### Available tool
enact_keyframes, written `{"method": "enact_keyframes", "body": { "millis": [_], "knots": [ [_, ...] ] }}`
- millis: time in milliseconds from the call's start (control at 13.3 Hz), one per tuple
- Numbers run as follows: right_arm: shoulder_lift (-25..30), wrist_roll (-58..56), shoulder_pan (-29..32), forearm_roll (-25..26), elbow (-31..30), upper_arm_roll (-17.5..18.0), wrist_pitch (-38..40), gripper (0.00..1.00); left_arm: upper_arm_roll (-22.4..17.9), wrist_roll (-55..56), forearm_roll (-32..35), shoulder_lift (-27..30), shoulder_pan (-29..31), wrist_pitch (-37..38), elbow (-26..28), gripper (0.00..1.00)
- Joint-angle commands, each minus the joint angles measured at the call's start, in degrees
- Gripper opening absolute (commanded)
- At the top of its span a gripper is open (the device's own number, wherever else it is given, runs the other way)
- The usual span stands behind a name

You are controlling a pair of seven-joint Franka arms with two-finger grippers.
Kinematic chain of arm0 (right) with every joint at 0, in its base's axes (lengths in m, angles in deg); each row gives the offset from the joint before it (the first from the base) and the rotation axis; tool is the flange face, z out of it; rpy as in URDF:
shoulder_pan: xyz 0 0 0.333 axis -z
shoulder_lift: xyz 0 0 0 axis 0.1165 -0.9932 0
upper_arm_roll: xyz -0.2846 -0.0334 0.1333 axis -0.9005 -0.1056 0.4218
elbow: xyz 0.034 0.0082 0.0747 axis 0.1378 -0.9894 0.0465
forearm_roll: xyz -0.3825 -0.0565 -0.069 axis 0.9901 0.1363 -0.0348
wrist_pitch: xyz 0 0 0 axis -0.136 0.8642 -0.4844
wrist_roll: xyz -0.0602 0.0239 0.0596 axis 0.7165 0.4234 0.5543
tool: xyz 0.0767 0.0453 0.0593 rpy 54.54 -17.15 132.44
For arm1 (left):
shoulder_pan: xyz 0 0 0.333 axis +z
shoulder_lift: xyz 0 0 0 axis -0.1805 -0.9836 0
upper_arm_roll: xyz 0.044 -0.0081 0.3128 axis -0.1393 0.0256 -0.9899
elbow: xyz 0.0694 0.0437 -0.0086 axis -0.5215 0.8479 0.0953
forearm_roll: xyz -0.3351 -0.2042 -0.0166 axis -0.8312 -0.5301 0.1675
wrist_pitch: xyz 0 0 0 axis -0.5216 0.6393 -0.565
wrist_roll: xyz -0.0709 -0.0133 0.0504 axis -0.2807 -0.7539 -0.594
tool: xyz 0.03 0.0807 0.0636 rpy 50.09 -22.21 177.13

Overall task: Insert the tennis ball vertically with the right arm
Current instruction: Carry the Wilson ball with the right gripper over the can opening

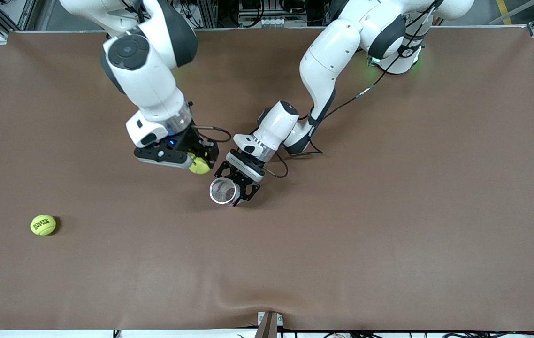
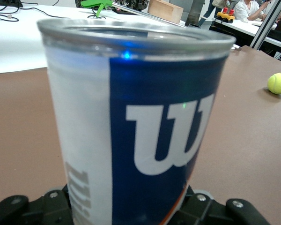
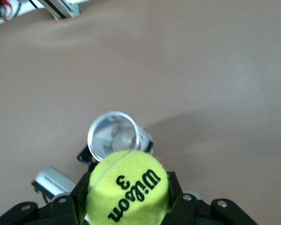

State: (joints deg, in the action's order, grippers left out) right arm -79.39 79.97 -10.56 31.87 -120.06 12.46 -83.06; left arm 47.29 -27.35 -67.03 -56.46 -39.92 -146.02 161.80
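Note:
My right gripper (image 1: 199, 165), the one with the small blue light, is shut on a yellow-green tennis ball (image 1: 199, 165) (image 3: 128, 191) printed "Wilson 3". It hangs over the table beside the open mouth of a clear ball can (image 1: 224, 191) (image 3: 114, 136). My left gripper (image 1: 234, 190) is shut on that can, which is tipped well over. In the left wrist view the can (image 2: 131, 126) fills the picture, with a blue and white label and a white W. In the right wrist view the can's mouth lies just past the held ball.
A second tennis ball (image 1: 43, 225) (image 2: 278, 83) lies on the brown table cover (image 1: 389, 211) toward the right arm's end, nearer the front camera than both grippers. A cable loops by the left wrist (image 1: 290, 159).

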Motion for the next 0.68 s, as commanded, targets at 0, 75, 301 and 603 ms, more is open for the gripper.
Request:
{"method": "enact_keyframes", "body": {
  "millis": [0, 75, 301, 603],
  "knots": [
    [-5.25, 0.72, -2.86, 2.1, 3.74, -3.17, -5.48, 0.0, -0.7, 0.86, -1.52, -1.05, -1.01, 0.05, -1.27, 0.78],
    [-6.13, 1.15, -4.09, 2.19, 3.83, -3.62, -6.99, 0.0, -0.7, 0.86, -1.52, -1.05, -1.01, 0.05, -1.27, 0.78],
    [-7.63, -0.42, -5.95, 3.94, 4.97, -6.34, -7.35, 0.0, -0.7, 0.86, -1.52, -1.23, -1.27, 0.05, -1.27, 0.78],
    [-8.86, -0.96, -6.83, 4.56, 4.8, -6.35, -9.99, 0.0, -0.7, 0.86, -1.61, -1.05, -1.27, 0.05, -1.7, 0.77]
  ]
}}
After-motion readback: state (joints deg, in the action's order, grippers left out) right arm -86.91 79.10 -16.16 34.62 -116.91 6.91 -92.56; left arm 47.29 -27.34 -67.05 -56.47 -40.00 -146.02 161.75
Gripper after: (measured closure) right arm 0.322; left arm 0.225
